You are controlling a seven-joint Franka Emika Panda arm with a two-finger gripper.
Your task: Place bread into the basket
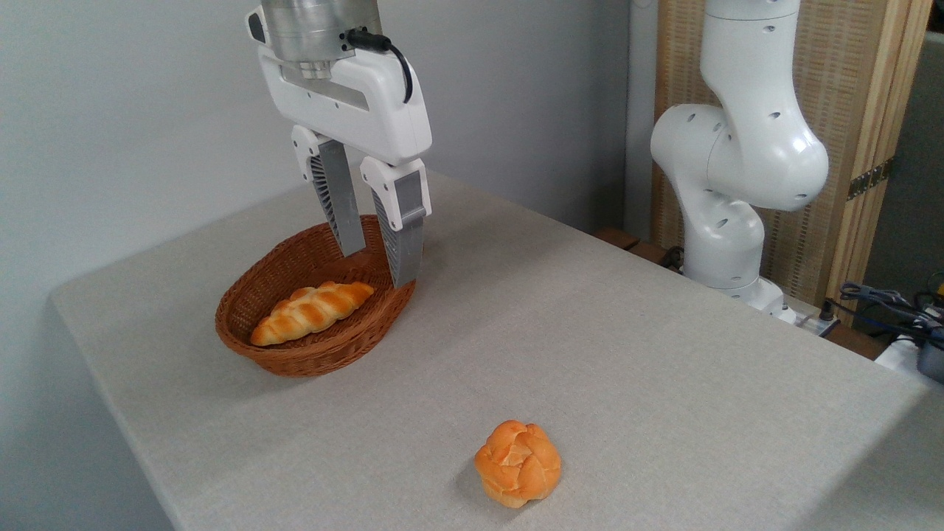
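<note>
I judge the bread (518,463) to be light and probably soft or at least slightly yielding, so I would pinch it gently across its widest middle, one finger on each flank, low enough that the rounded top does not squeeze it out upward. Its crust looks smooth and a little glossy, which could make it slippery under hard pads. I expect no weight problem at all.

It is a small round bun, golden-orange, with a knotted top cut into segments and paler seams between them. It sits alone on the grey counter (664,383) near the front edge, well apart from the basket (243,324).

My tool (381,269) hangs over the right end of the basket with its two fingers spread and nothing between them; I cannot tell whether the tips are above the rim or just inside it. The basket is oval brown wicker with low sloping sides, and a long braided loaf (313,312) with pale stripes already lies in it, leaving room on either side for the bun.
</note>
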